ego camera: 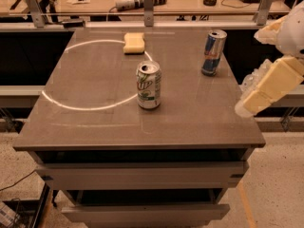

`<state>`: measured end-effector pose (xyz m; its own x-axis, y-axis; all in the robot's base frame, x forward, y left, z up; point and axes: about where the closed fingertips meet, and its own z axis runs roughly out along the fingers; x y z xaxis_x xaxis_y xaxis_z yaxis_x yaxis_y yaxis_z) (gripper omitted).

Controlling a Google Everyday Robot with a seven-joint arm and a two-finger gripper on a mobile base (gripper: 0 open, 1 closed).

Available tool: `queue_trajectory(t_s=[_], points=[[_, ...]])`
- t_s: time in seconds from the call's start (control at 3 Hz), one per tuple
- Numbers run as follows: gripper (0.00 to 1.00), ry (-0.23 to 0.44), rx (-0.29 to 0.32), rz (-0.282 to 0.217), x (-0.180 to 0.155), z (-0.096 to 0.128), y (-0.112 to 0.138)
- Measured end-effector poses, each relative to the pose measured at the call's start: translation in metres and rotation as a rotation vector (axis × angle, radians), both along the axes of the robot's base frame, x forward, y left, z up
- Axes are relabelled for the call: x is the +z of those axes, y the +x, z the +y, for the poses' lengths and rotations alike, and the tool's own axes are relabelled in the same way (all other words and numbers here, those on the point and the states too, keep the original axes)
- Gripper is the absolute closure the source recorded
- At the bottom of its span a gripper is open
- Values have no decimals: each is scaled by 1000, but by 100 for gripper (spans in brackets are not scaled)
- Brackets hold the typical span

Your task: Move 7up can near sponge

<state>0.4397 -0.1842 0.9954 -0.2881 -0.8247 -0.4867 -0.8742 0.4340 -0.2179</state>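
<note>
Nearest you, the 7up can (148,84) stands upright mid-table (95,122), touched by nothing. Level with it and well off to its right, past the table edge, your gripper (266,87) hangs holding none of the table's things; it is fully open, and I judge this a parked pose ahead of the reach. Beyond the 7up can to its right stands a blue-and-silver can (213,51), and farther back, slightly to its left and well apart, lies the sponge (134,42): two cans, one sponge, one gripper.
</note>
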Motion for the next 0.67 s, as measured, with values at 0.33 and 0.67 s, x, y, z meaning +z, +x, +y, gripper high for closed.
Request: queue_trajectory(t_s=[0.33, 0.67], points=[[0, 200, -51, -8, 1, 26, 7], [0, 339, -35, -35, -4, 60, 24]])
